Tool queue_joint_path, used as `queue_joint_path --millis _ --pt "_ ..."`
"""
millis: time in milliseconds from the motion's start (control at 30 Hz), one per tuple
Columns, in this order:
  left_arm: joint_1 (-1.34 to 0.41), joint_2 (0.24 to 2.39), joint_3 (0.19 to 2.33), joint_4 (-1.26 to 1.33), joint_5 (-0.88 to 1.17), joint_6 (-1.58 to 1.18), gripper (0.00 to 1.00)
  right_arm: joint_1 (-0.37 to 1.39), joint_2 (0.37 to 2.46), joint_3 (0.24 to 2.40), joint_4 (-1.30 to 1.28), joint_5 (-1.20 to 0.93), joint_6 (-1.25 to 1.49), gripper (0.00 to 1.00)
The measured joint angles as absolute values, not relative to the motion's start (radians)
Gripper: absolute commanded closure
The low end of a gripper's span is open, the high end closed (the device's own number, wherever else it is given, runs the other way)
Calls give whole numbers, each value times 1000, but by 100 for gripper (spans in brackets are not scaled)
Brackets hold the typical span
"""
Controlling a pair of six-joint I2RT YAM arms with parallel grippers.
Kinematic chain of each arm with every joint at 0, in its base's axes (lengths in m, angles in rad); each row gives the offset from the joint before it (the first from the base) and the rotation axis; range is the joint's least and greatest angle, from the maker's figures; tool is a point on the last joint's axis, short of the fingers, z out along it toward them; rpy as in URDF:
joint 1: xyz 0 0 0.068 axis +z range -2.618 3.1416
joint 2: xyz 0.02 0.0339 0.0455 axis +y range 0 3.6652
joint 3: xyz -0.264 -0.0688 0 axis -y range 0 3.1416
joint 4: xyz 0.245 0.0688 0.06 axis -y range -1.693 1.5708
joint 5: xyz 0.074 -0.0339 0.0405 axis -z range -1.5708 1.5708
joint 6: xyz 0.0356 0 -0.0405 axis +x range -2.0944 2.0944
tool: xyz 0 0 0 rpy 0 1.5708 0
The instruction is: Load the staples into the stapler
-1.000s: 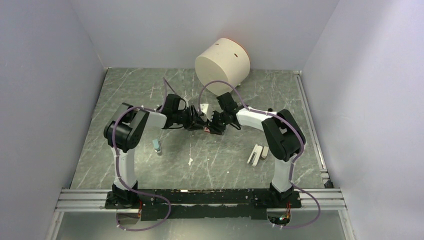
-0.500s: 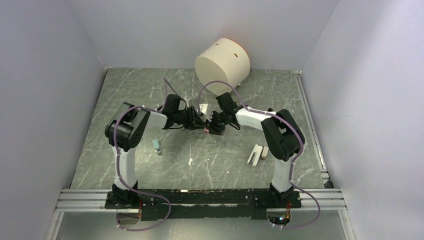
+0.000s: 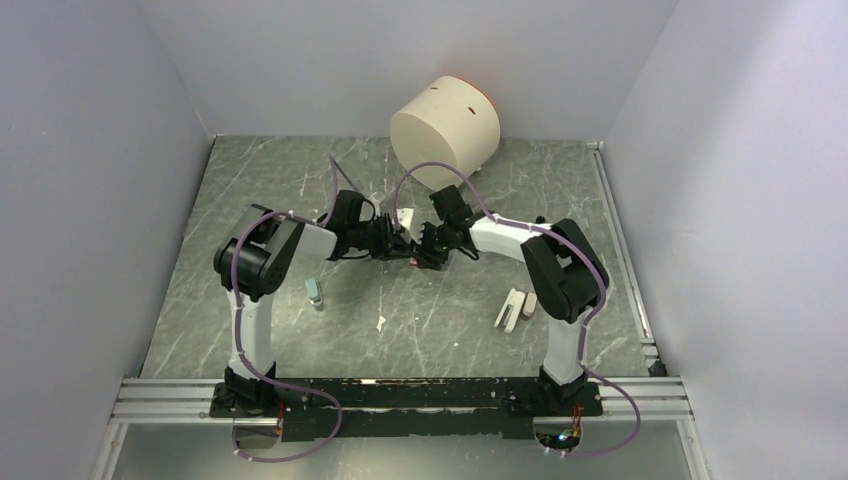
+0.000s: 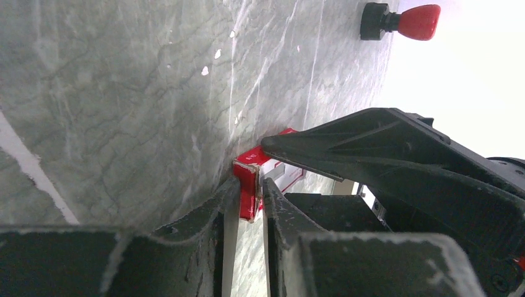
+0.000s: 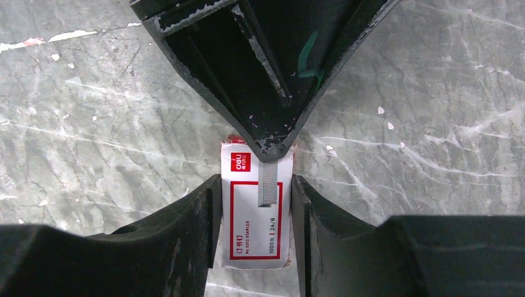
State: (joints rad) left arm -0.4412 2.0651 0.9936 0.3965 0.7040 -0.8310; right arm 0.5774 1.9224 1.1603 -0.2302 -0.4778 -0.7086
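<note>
A small red-and-white cardboard staple box [image 5: 255,210] sits at the table's middle [image 3: 410,252], held from both ends. My left gripper [image 4: 247,198] is shut on its red end [image 4: 246,185]. My right gripper [image 5: 255,216] grips its two long sides. A grey strip [image 5: 268,184] shows on the box's face under the left fingertips; I cannot tell whether it is printed or real. No loose staples are in view. A white two-part object that looks like the stapler [image 3: 511,309] lies on the table in front of the right arm, apart from both grippers.
A cream cylinder [image 3: 445,130] stands at the back centre. A small teal-grey object [image 3: 315,293] lies near the left arm. A black-and-red knob [image 4: 402,18] shows far off in the left wrist view. Grey walls close three sides of the table.
Both grippers and the box between them have hardly moved. Both still hold the box.
</note>
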Motion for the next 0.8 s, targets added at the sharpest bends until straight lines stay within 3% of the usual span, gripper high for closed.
queue_joint_path --millis 800 --pt "-427 2080 965 482 758 -884 81 602 1911 1150 -211 -430 -691 57"
